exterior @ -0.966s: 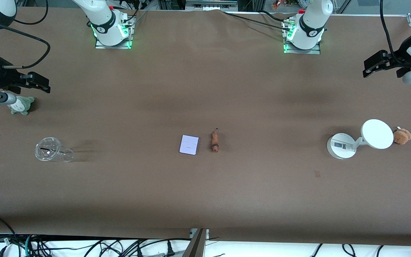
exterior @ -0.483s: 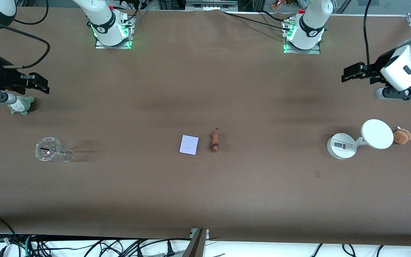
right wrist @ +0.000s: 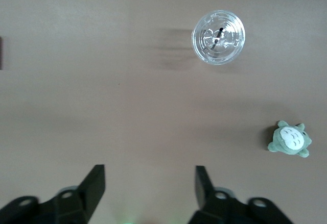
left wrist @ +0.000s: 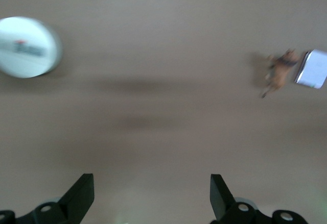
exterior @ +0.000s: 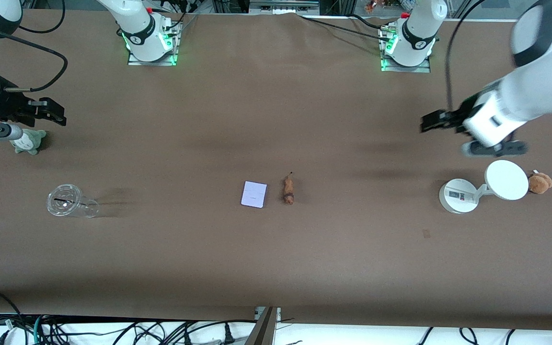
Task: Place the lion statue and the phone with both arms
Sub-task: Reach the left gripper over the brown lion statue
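The lion statue, a tiny orange-brown figurine, lies on the brown table near its middle. The phone, a pale flat slab, lies beside it toward the right arm's end. Both show in the left wrist view, the lion statue apart from the phone. My left gripper hangs open over bare table toward the left arm's end, its fingers wide with nothing between them. My right gripper waits open and empty over the right arm's end, above the grey-green plush.
A clear cup stands upright toward the right arm's end, with a grey-green plush farther from the front camera. At the left arm's end stand a white round-based stand with a disc and a brown plush.
The left arm has swung in from the table's end toward the middle, carrying its open gripper over the area by the white stand. The right arm has barely moved.
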Robot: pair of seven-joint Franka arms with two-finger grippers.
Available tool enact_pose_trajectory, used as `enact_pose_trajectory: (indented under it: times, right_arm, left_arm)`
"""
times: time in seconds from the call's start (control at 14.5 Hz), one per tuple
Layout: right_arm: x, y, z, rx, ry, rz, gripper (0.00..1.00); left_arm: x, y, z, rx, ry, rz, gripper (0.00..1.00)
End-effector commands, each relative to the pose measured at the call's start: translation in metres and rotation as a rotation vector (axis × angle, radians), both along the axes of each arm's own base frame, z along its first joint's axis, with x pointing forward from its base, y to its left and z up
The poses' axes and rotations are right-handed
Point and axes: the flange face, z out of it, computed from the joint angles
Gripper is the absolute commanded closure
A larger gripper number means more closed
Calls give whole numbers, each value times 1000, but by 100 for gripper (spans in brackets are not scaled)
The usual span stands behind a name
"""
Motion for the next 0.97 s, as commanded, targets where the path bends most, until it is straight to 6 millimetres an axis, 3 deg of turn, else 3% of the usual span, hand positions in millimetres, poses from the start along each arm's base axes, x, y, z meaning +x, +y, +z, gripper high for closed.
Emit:
enact_pose_trajectory:
  times: [0.0,0.21,0.41,0.55,0.76,0.9]
  right_arm:
    - [1,1,2,15,11,-5,0]
    - [4,3,-3,21,12,-5,0]
    - [10,6,-12,68,21,-15,0]
    - [15,8,-23,91,27,-20,0]
    - [24,9,-35,91,29,-20,0]
    - [28,9,-42,91,27,-20,0]
  left_arm:
    - [16,-76,-46,-42,-10,52,0]
    - [11,-157,-85,-52,-42,132,0]
    - [4,-235,-158,-58,-118,166,0]
    - [6,-276,-192,33,-220,129,0]
    - [-4,-318,-226,89,-258,159,0]
    - [11,-316,-227,85,-277,174,0]
